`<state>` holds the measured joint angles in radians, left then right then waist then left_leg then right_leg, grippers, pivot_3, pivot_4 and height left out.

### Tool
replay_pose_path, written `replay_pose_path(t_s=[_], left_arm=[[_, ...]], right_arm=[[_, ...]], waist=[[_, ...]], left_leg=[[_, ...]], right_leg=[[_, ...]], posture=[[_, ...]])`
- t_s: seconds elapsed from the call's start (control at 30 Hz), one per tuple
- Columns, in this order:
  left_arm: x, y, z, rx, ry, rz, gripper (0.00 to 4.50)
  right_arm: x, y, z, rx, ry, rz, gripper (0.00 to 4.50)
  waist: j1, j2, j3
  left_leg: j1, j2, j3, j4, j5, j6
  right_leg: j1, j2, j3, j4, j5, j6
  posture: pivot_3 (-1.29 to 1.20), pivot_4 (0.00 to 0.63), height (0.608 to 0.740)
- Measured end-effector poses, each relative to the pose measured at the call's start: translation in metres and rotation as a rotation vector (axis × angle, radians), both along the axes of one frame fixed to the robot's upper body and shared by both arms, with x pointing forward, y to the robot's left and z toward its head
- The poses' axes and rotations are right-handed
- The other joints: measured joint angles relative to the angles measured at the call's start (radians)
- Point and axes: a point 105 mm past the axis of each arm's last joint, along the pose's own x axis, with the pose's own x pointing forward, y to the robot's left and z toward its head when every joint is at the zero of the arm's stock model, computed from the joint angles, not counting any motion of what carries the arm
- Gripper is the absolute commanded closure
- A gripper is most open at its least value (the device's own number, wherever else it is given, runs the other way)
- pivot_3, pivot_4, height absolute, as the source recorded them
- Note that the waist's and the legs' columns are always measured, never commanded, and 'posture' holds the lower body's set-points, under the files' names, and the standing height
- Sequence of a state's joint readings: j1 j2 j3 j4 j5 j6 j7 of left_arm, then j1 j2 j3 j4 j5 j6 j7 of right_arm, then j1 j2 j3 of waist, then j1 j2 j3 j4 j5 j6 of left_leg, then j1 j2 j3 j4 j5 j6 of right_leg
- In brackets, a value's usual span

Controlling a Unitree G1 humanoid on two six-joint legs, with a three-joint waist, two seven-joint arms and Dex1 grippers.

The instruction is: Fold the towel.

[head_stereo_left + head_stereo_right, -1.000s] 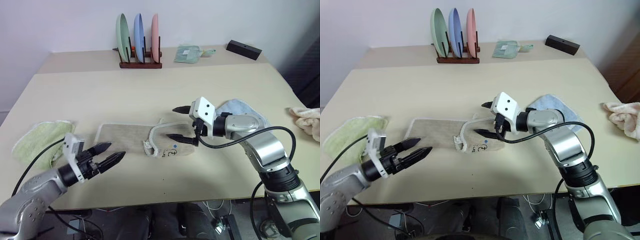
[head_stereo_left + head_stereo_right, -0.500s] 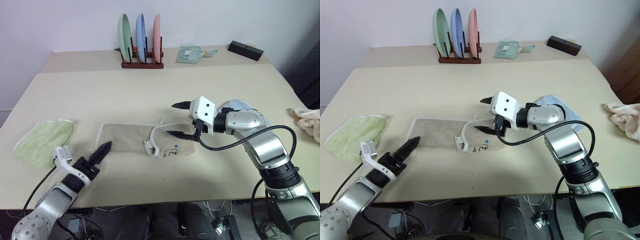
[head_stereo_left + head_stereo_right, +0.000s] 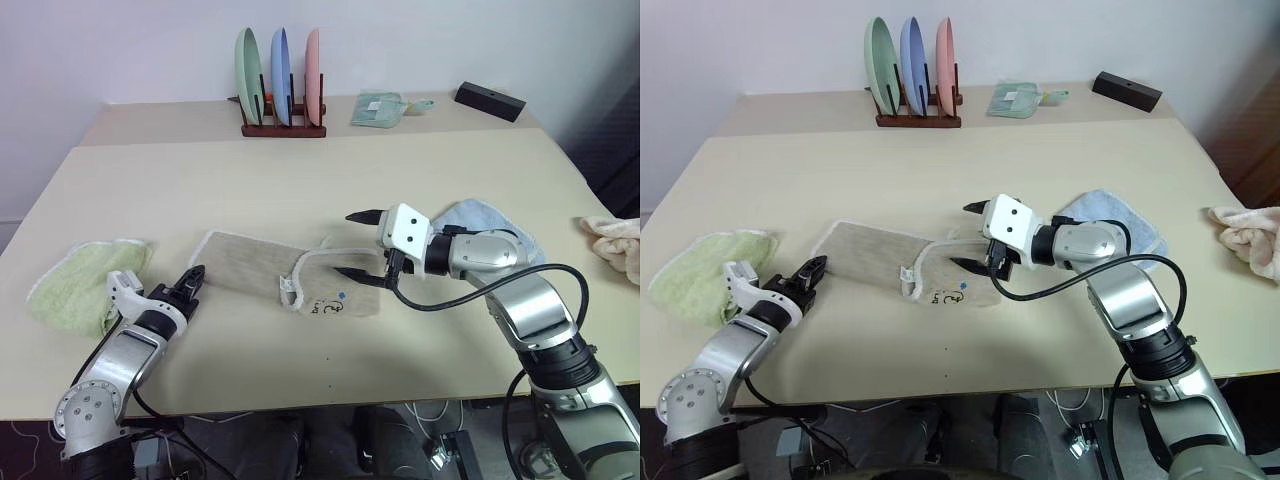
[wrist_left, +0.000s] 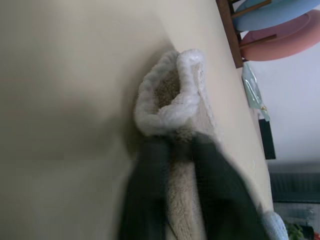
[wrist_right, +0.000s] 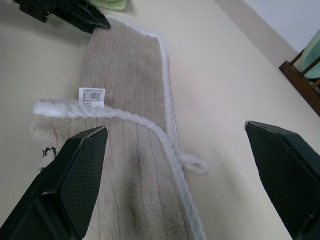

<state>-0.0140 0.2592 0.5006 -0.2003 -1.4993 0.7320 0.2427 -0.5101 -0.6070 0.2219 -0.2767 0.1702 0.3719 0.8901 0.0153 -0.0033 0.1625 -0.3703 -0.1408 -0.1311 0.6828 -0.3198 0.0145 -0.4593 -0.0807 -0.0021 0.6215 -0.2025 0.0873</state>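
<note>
The pale beige rectangular worktop (image 3: 420, 170) carries everything; places below are given relative to the wooden rack of three upright plates (image 3: 282, 95) at its far edge.

Large beige terry towel with white stitched edging (image 3: 255, 275): lies flat on the worktop, well nearer the robot than the plate rack and roughly straight in front of it. It reads as a long narrow strip, so it looks folded at least once already. At its right end a second layer with a curved white edge lies over the strip, so a fold there seems partly made. Judgement: task mid-way; the long strip has yet to be brought end over end and squared up.

Right tool (image 3: 365, 245): jaws wide apart, hovering over the towel's right end, holding nothing. Light blue towel (image 3: 488, 218) lies just behind that arm.

Left tool (image 3: 190, 282): jaws closed on the towel's left corner; in the left wrist view the white rolled edge (image 4: 170, 107) bunches up between the two black fingers (image 4: 150, 195). Likely the start of lifting that end over. Light green towel (image 3: 82, 280) lies just beside, further left from the rack.

Writing: small white sewn tag with a barcode (image 5: 92, 96) near the folded white edge, print too small to read. Small dark printed logo with a blue dot (image 3: 333, 305) on the right end, not legible. No brand can be made out.
</note>
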Motion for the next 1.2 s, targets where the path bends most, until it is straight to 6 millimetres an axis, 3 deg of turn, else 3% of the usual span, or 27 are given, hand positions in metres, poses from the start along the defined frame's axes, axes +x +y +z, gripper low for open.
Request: replay_pose_path(t_s=[0.13, 0.47, 0.67, 0.77, 0.83, 1.03, 1.2], left_arm=[[-0.002, -0.001, 0.009, 0.027, -0.042, -0.011, 4.45], [-0.023, -0.007, 0.063, 0.266, -0.305, -0.13, 4.45], [-0.026, -0.001, 0.086, 0.505, -0.372, -0.211, 4.45], [-0.023, -0.017, 0.099, 0.601, -0.438, -0.332, 4.45], [-0.025, -0.039, 0.099, 0.67, -0.471, -0.477, 4.45], [-0.041, -0.11, 0.072, 0.817, -0.558, -1.017, 4.45], [-0.035, -0.135, 0.067, 0.838, -0.65, -1.192, 4.45]], right_arm=[[-0.001, -0.001, -0.004, 0.001, 0.014, -0.01, 0.0], [-0.001, -0.002, -0.006, -0.004, 0.019, -0.018, 0.0], [0.0, -0.006, -0.011, -0.016, 0.026, -0.027, 0.0], [0.0, -0.007, -0.011, -0.017, 0.023, -0.028, 0.0], [0.002, -0.009, -0.013, -0.02, 0.026, -0.039, 0.0], [0.01, -0.022, -0.016, -0.024, 0.031, -0.102, 0.0], [0.015, -0.037, -0.016, -0.028, 0.019, -0.158, 0.0]], waist=[[-0.001, 0.0, 0.0], [-0.001, 0.0, 0.0], [0.0, 0.0, 0.0], [0.0, 0.0, 0.0], [-0.001, 0.0, 0.0], [-0.001, 0.001, 0.001], [-0.002, 0.001, 0.001]], left_leg=[[0.0, 0.0, 0.0, 0.0, 0.0, 0.0], [0.0, 0.0, 0.0, 0.0, 0.0, 0.0], [0.0, 0.0, 0.0, -0.001, 0.0, 0.0], [0.0, 0.0, 0.0, -0.001, 0.0, 0.0], [0.0, 0.0, 0.0, -0.001, 0.0, 0.0], [-0.001, 0.0, 0.001, -0.002, 0.0, 0.0], [-0.001, 0.0, 0.0, -0.002, 0.0, 0.0]], right_leg=[[0.0, 0.0, 0.0, 0.0, 0.0, 0.0], [0.0, 0.0, 0.0, 0.0, 0.0, 0.0], [0.0, 0.0, 0.0, -0.001, 0.0, 0.0], [0.0, 0.0, 0.0, -0.001, 0.0, 0.0], [0.0, 0.0, 0.0, -0.001, 0.0, 0.0], [0.0, 0.0, 0.0, -0.001, 0.0, 0.0], [-0.001, 0.0, 0.0, -0.001, 0.0, 0.0]], posture=[[0.0, 0.15, 0.737], [0.0, 0.15, 0.737], [0.0, 0.15, 0.737], [0.0, 0.15, 0.737], [0.0, 0.15, 0.737], [0.0, 0.15, 0.737], [0.0, 0.15, 0.737]])
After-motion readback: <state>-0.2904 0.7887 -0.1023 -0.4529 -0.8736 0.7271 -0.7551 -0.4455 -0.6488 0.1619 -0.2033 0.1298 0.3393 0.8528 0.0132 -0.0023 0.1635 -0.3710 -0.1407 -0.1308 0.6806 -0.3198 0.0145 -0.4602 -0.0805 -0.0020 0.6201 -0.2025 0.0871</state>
